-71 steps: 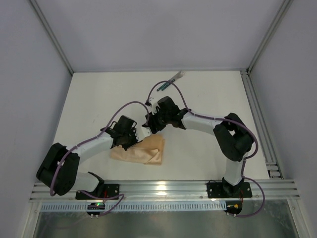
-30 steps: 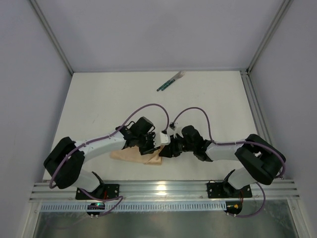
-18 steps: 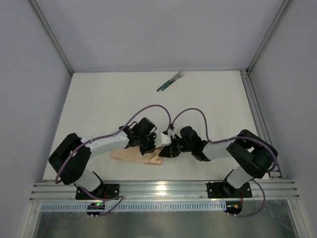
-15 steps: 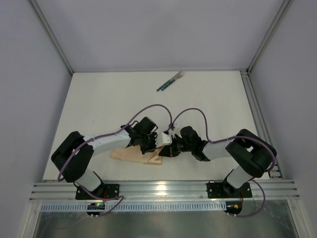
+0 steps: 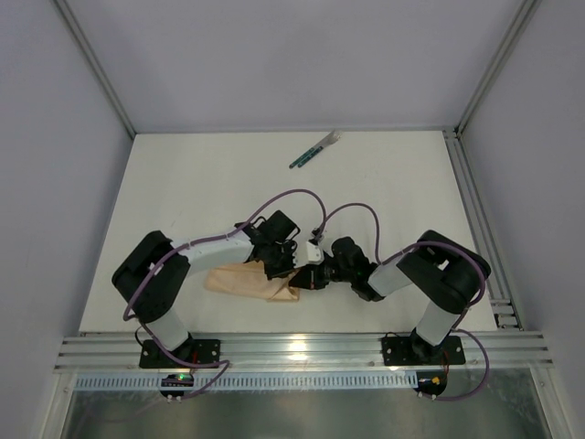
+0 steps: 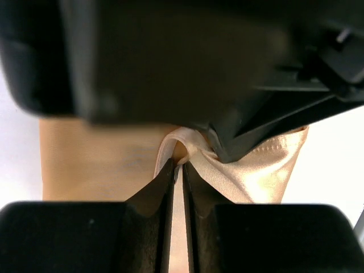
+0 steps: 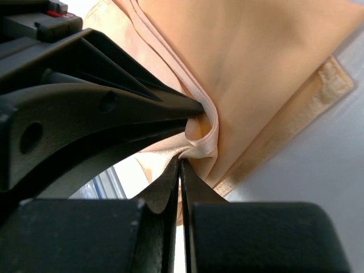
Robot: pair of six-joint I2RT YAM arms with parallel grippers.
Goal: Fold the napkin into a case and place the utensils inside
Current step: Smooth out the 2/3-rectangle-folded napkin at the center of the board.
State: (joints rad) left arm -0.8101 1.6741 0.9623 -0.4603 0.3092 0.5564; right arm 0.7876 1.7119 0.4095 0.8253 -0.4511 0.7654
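The peach-tan napkin (image 5: pixel 239 282) lies near the table's front edge, folded into a narrow case-like strip. Both grippers meet at its right end. My left gripper (image 5: pixel 293 266) is shut on a raised loop of the top layer, seen close up in the left wrist view as the napkin (image 6: pixel 96 162) pinched between the left gripper (image 6: pixel 178 165) tips. My right gripper (image 5: pixel 309 277) is shut on the same puckered hem, where the napkin (image 7: pixel 261 62) bunches at the right gripper (image 7: pixel 181 159) tips. The utensils (image 5: pixel 315 149), with green handles, lie far back on the table.
The white table (image 5: pixel 183 183) is bounded by grey walls, with an aluminium rail (image 5: pixel 292 347) along the front and another rail (image 5: pixel 475 219) on the right. Purple cables loop above both wrists. The two grippers almost touch each other.
Both grippers have closed on the napkin's right end. The left arm has reached further right and the right gripper has shifted toward the table's front edge, lifting a small loop of cloth.
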